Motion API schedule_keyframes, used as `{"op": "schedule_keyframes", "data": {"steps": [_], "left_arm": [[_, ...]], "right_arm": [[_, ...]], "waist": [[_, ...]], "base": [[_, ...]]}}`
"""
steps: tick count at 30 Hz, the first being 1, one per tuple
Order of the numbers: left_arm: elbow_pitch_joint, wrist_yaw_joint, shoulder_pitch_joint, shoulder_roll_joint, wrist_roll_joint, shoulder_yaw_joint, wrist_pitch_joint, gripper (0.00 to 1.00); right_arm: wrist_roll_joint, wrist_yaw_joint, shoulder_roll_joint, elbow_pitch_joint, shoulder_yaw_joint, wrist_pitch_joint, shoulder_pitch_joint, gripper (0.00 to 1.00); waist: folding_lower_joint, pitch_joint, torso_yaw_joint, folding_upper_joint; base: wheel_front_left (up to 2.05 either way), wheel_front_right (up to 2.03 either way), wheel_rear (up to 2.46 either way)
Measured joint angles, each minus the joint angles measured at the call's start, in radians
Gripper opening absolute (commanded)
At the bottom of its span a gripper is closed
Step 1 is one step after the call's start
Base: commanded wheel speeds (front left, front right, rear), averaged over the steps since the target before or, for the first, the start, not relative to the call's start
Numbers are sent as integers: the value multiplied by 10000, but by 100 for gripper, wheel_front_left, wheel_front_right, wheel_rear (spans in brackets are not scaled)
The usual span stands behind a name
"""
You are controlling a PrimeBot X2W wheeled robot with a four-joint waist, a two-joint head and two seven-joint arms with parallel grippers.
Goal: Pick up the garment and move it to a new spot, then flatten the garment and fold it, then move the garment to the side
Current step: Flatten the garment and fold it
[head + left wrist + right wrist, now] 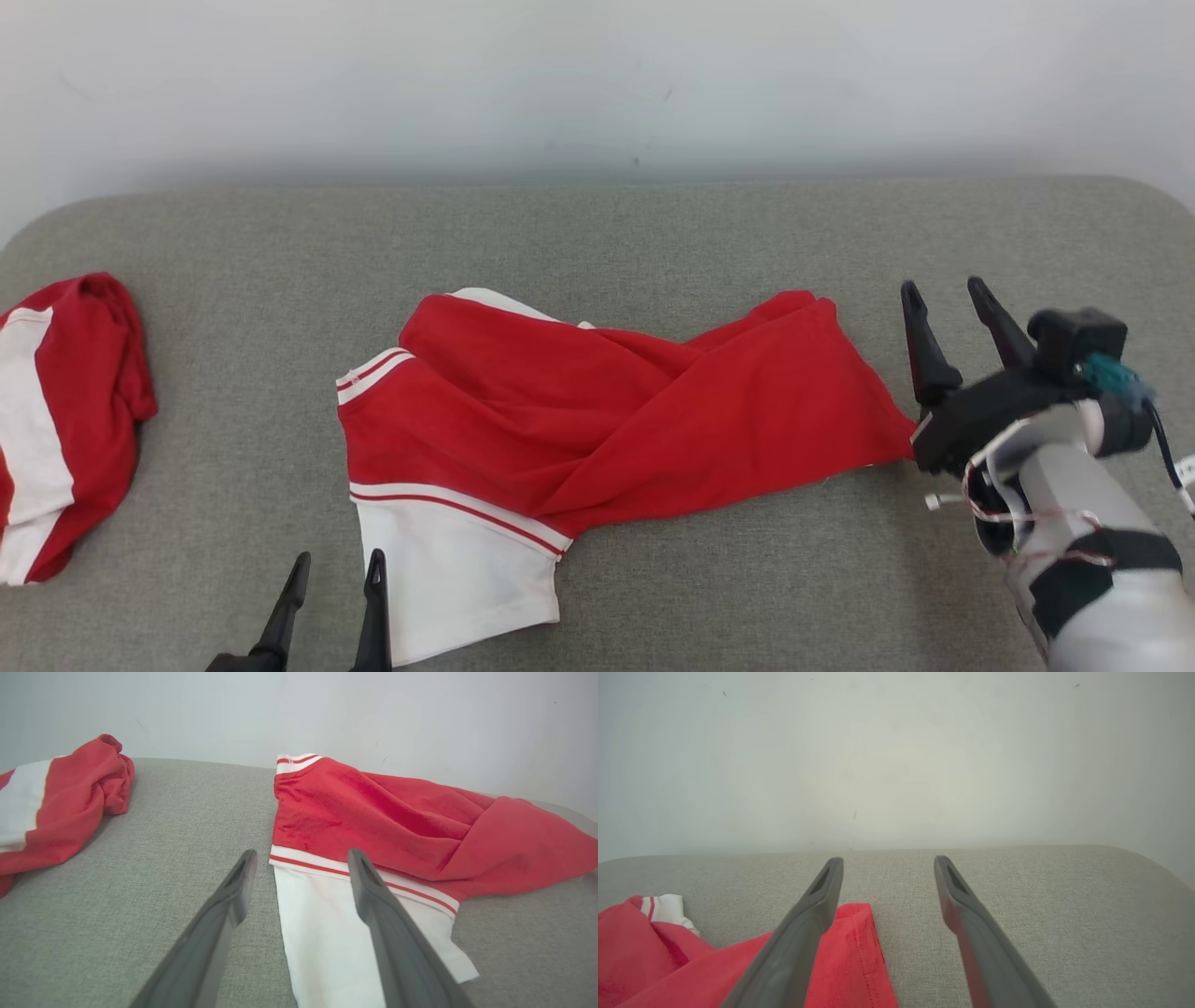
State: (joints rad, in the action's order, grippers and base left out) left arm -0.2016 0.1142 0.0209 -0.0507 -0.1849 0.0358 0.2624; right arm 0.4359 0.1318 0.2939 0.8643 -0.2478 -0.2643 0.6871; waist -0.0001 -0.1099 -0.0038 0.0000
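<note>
- Red-and-white shirt (597, 411): lies crumpled and twisted at the middle of the grey padded surface (653, 233). Its white striped sleeve points toward the near edge and its red end toward the right.
- Right gripper (943, 287): just beside the shirt's right end, fingers spread wide, nothing between them. In the right wrist view, 1 finger (803, 924) overlaps the red corner.
- Left gripper (340, 558): at the near edge, spread wide and empty, beside the white sleeve.
- Second red-and-white garment (75, 411): bunched at the far left, well apart.
</note>
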Motion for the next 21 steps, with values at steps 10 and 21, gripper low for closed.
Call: {"op": "schedule_keyframes", "data": {"steps": [10,21], "left_arm": [[-209,90,349,2,71,219,0,100],[-238,100,487,0,-33,391,0,100]], "right_arm": [[-991,0,-44,-2391,1197,0,-2692,100],[-1964,0,-840,-3837,2272,0,-4711,100]], "waist": [[0,253,-139,0],[0,285,-166,0]], "base": [[0,0,0],[0,0,0]]}}
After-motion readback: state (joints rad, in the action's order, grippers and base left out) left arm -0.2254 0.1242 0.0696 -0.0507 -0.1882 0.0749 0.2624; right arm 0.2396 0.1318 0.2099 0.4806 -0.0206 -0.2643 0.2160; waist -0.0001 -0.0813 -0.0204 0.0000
